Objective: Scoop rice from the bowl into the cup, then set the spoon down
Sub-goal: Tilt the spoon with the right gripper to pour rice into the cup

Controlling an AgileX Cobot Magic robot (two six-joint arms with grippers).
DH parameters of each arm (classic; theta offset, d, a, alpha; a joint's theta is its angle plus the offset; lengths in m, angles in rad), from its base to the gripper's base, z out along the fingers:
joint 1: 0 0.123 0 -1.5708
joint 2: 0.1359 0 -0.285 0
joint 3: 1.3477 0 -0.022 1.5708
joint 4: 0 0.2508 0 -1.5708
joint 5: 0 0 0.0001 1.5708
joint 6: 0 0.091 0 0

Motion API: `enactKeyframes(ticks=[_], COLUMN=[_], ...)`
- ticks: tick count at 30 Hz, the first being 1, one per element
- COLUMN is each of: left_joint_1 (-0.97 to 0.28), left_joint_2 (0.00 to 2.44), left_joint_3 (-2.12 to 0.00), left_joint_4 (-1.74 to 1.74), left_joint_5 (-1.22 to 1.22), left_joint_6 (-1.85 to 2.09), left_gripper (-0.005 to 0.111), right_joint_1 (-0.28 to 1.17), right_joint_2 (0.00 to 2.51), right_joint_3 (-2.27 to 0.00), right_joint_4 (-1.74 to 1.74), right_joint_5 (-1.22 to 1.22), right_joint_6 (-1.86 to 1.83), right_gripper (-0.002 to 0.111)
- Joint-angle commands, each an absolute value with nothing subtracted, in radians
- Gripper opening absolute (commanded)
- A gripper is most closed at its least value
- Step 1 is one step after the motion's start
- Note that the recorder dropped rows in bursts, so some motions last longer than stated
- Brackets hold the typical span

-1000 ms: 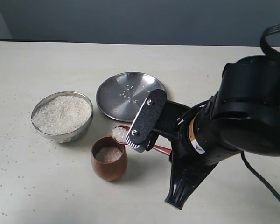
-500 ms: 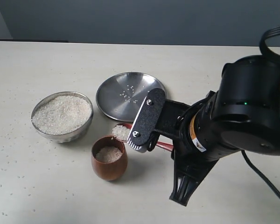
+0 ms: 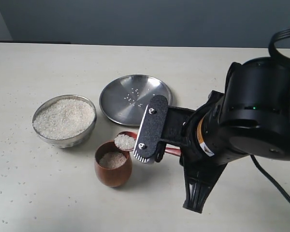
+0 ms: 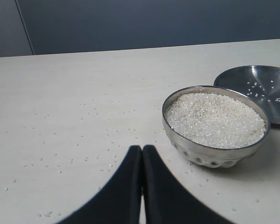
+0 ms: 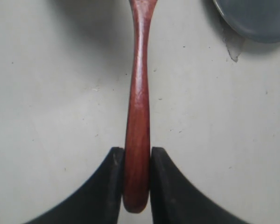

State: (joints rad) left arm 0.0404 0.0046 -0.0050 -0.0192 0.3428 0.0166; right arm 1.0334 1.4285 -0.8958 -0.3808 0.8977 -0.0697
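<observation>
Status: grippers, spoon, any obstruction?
Left gripper shut, empty. Right gripper shut on spoon handle. Rice heaped on it, at the cup rim. Nothing blocking the pour.

left end effector (image 4: 141, 149): jaws pressed together | right end effector (image 5: 137, 154): jaws clamped on spoon (image 5: 138, 93) handle

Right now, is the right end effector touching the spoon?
Touching. The right wrist view shows the right end effector closed on the handle of the spoon, pressed against the wood on both sides with no gap.
</observation>
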Motion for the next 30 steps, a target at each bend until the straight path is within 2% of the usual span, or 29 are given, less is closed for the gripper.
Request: enactKeyframes(ticks=[1, 30], left_joint_1=[0.043, 0.043], left_joint_2=[0.000, 0.000], left_joint_3=[0.000, 0.000], left_joint_4=[-0.017, -0.017], left_joint_5=[0.334, 0.334], left_joint_6=[0.012, 0.012], left_gripper=[0.000, 0.000], right_joint_1=[1.038, 1.038], right_joint_2=[1.422, 1.422], right_joint_3=[-0.892, -0.892], right_joint_4=[-0.403, -0.484], right_joint_5=[0.906, 0.873], right_joint_6=[-0.137, -0.236], right_gripper=[-0.001, -0.001])
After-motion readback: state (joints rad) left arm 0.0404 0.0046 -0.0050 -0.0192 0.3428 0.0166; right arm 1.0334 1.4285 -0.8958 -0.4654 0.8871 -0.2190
